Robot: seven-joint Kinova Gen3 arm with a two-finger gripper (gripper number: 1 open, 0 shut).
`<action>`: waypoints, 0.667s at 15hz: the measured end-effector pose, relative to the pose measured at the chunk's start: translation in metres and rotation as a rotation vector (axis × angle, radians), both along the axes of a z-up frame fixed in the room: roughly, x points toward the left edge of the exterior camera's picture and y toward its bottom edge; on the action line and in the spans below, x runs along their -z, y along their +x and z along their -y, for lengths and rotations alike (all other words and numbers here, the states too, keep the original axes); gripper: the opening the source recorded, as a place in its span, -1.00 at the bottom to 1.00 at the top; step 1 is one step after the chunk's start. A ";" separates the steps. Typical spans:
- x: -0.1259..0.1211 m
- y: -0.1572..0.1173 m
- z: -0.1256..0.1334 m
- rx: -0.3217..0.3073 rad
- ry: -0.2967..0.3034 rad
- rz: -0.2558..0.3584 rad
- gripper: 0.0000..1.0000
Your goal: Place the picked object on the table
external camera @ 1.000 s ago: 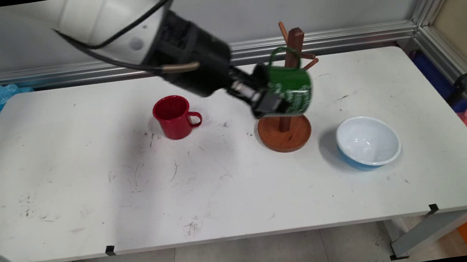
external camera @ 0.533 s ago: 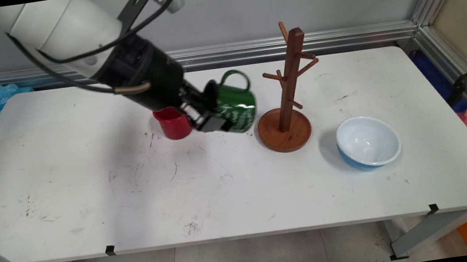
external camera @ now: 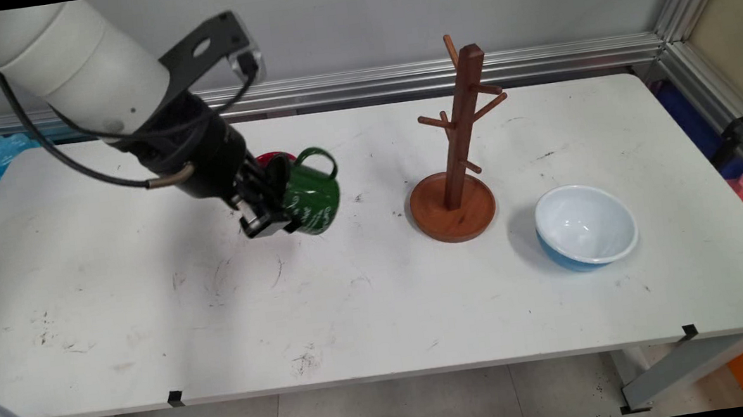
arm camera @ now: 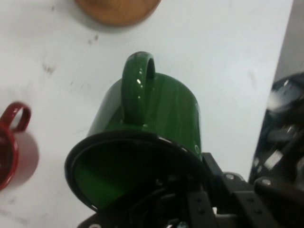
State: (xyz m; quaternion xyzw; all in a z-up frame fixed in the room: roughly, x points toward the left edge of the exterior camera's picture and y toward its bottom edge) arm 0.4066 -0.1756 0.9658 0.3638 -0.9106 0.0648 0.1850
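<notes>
**Green mug held on its side above the table's left-centre**

Green enamel, dark at the rim, the mug [external camera: 310,195] lies tipped over in the air, its long axis running roughly level from the gripper [external camera: 267,211] toward the picture's right. Its mouth faces back toward the arm, its base points at the wooden mug tree [external camera: 460,148], and its handle [external camera: 319,157] stands upward on top. In the hand view the mug [arm camera: 142,137] shows its open mouth toward the camera with the handle arching over the upper side.

The gripper's jaws are closed on the mug's rim, one finger inside the mouth and one outside, and the mug hangs clear of the white table [external camera: 382,292].

Just behind the gripper, partly hidden by it, stands a red mug [external camera: 270,158]; the hand view shows this red mug [arm camera: 10,142] upright on the table to the left, apart from the green one.

The mug tree rises from a round wooden base well to the right, with bare tabletop between it and the green mug. A white bowl with a blue outside [external camera: 585,226] sits beyond the tree, near the table's right end. The near half of the table and its left part lie open, marked with scuffs.
</notes>
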 end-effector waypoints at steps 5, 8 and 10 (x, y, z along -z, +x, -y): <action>0.022 0.001 0.003 0.018 0.052 0.147 -1.00; 0.037 -0.002 0.005 0.001 0.088 0.218 -1.00; 0.046 -0.004 0.006 -0.007 0.108 0.262 -1.00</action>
